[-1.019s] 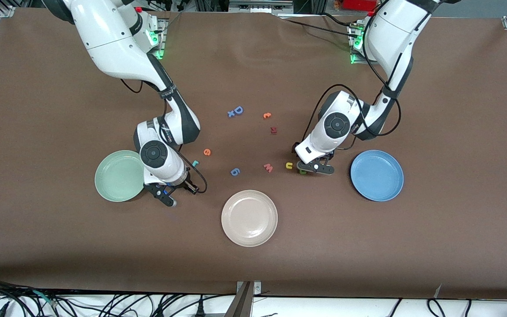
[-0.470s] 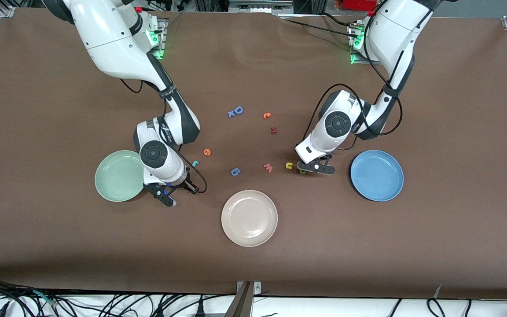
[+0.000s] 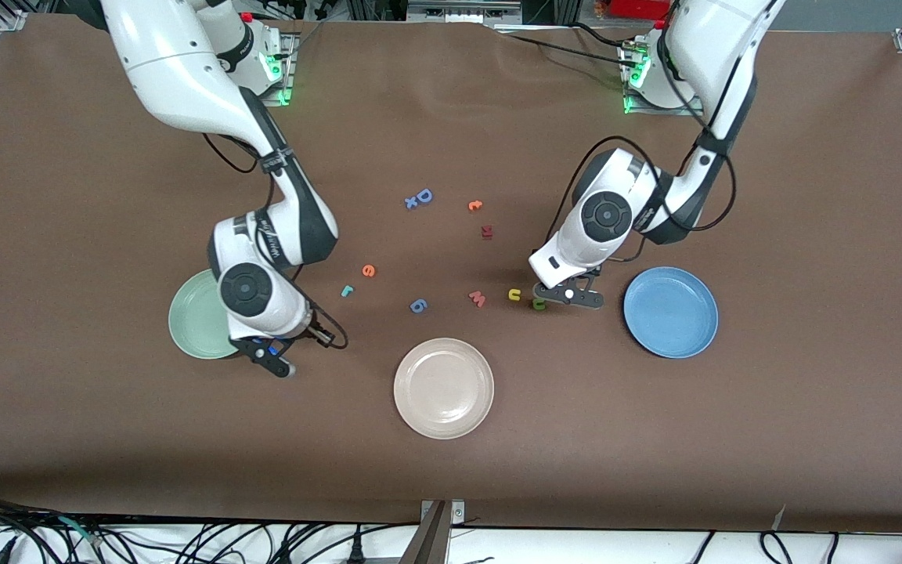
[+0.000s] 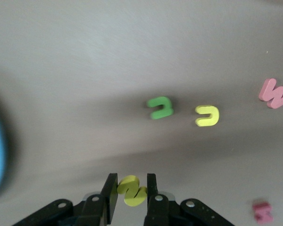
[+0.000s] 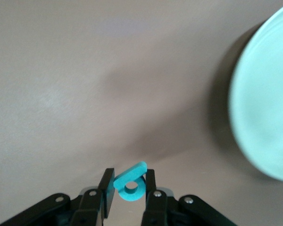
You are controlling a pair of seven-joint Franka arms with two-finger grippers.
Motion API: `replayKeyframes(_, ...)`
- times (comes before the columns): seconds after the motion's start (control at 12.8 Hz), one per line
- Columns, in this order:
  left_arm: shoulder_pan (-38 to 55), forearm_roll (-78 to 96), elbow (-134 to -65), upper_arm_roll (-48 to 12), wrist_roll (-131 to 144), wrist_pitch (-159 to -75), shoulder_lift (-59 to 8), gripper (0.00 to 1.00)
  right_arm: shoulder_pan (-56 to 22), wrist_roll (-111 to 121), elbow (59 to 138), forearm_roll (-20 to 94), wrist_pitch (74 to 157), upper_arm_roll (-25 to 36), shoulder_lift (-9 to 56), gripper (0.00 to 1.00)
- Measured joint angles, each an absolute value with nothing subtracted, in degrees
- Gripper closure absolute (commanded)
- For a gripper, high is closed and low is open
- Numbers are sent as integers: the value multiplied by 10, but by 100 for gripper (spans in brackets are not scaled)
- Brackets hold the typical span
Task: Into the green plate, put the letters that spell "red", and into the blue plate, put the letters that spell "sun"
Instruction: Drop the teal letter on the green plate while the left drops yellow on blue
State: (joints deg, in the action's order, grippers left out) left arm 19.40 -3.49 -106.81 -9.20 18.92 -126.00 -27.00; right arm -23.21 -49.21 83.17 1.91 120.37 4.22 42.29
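Note:
My left gripper (image 4: 132, 178) (image 3: 568, 296) is shut on the yellow "s" (image 4: 131, 190) and hangs just above the table between the green "n" (image 3: 539, 304) (image 4: 160, 107) and the blue plate (image 3: 670, 312). The yellow "u" (image 3: 514, 294) (image 4: 207, 115) lies beside the "n". My right gripper (image 5: 129, 172) (image 3: 272, 362) is shut on the teal "d" (image 5: 131, 184), low over the table beside the green plate's (image 3: 194, 319) (image 5: 269, 103) rim. The teal "r" (image 3: 347, 291) and orange "e" (image 3: 369, 271) lie on the table toward the middle.
A beige-white plate (image 3: 443, 388) sits nearest the front camera. Loose letters lie mid-table: a pink "w" (image 3: 477, 298), a blue "g"-like letter (image 3: 417, 305), a dark red letter (image 3: 487, 231), an orange letter (image 3: 474, 205), and a blue "D" (image 3: 422, 197).
My left gripper has shut on the yellow "s" and risen slightly. My right arm has carried the teal "d" toward the green plate.

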Motion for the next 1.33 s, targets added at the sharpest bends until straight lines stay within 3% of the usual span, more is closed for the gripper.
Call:
replayKeyframes(0.16,177,-90,-1044,-89,187,-1186,-243,99,-222,-428,831,18,1148,62,401,79)
replayKeyframes(0.55,73,-182,-1046,-86,104,-1175,-261,97,-217,-278,864,18,1115,128,371,78)
replayKeyframes(0.71,52,-182,-1047,-86,94,-1175,-279,94,-217,-240,898,18,1140,144,355,78)
replayKeyframes(0.94,43,-183,-1058,-86,94,-1203,-307,90,-217,-214,1003,18,1260,152,321,78)
replayKeyframes(1.02,39,-187,-1070,-85,94,-1225,-312,58,-217,-213,1035,18,1294,152,312,78)
replayKeyframes(1.1,32,-193,-1079,-85,94,-1240,-316,2,-217,-213,1060,18,1322,152,305,78)
replayKeyframes(1.33,19,-195,-1084,-85,93,-1249,-316,0,-218,-213,1120,18,1409,152,296,78)
